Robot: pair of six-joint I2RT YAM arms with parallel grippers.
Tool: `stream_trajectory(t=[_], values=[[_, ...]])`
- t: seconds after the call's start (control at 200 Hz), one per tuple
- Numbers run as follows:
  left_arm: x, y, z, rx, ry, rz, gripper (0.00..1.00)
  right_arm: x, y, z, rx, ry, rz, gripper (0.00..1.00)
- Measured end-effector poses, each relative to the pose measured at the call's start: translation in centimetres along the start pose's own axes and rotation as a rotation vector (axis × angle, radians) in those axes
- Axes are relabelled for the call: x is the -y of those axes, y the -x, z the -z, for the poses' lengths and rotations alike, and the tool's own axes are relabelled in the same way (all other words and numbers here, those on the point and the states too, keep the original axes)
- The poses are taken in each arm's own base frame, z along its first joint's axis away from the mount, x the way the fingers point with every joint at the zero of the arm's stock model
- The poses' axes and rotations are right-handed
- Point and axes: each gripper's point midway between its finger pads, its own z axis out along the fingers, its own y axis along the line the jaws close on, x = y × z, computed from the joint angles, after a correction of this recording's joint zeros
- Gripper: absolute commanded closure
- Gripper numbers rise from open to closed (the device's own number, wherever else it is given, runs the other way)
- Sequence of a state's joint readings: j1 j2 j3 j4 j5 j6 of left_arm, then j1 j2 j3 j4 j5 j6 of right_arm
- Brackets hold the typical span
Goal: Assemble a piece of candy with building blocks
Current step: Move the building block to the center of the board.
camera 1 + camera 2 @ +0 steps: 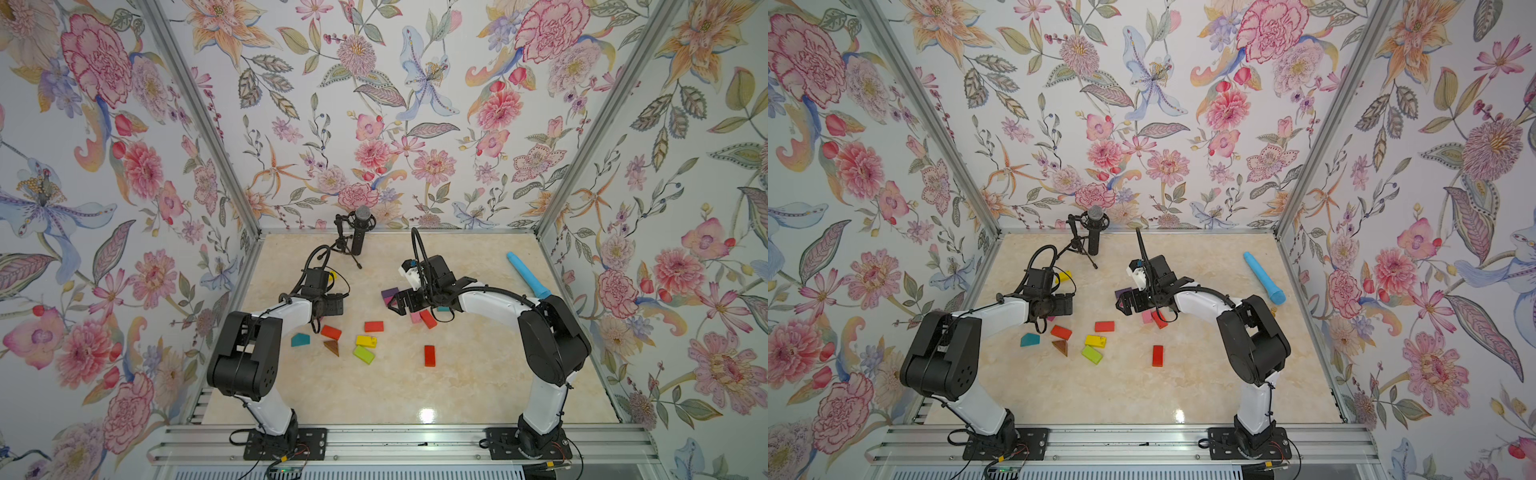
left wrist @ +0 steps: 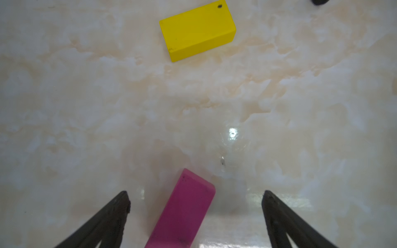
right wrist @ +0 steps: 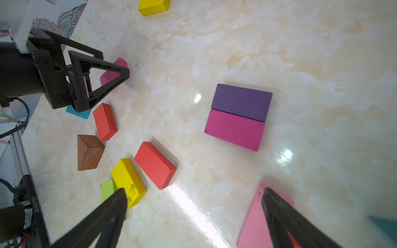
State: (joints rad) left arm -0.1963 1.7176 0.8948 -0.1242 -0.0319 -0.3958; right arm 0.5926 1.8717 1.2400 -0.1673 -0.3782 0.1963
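The left gripper [image 2: 196, 195] stands wide over a loose magenta brick [image 2: 184, 211]. This brick lies flat on the table [image 2: 86, 107], well apart from the purple brick [image 3: 241, 102], on the left arm's side of it. It lies slanted in the gap, nearer to one finger and touching neither. I judge that if the jaws close like this, one finger reaches the brick first and it can turn or slip out. The right gripper [image 3: 194, 192] is wide too and holds nothing; it hangs near the purple brick, above a pink brick [image 3: 253, 223]. The purple brick touches a second magenta brick [image 3: 234, 128] along its long side, probably the start of the candy. A low move of the right arm can push this pair apart, and the arms can meet when the loose brick comes to the purple one. In both top views the left gripper hides almost all of the loose brick, and the right gripper covers at most part of the purple brick. In the right wrist view one finger covers part of the pink brick, so I cannot tell whether it touches. A red thing [image 3: 292, 242] behind this finger and a teal block [image 3: 384, 225] farther from the purple brick are cut off.
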Motion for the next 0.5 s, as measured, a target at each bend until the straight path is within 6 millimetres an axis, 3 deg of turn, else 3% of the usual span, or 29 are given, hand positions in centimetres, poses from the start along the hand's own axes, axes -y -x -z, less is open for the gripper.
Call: stream_trajectory(t=[0.145, 0.5], values=[[-0.1, -0.3, -0.7, -0.022, 0.011, -0.023, 0.16, 1.0, -0.8, 0.0, -0.019, -0.013, -0.008, 0.00], [0.6, 0.3, -1.4, 0.015, -0.024, -0.014, 0.59, 0.5, -0.7, 0.2, -0.014, -0.006, 0.004, 0.00]])
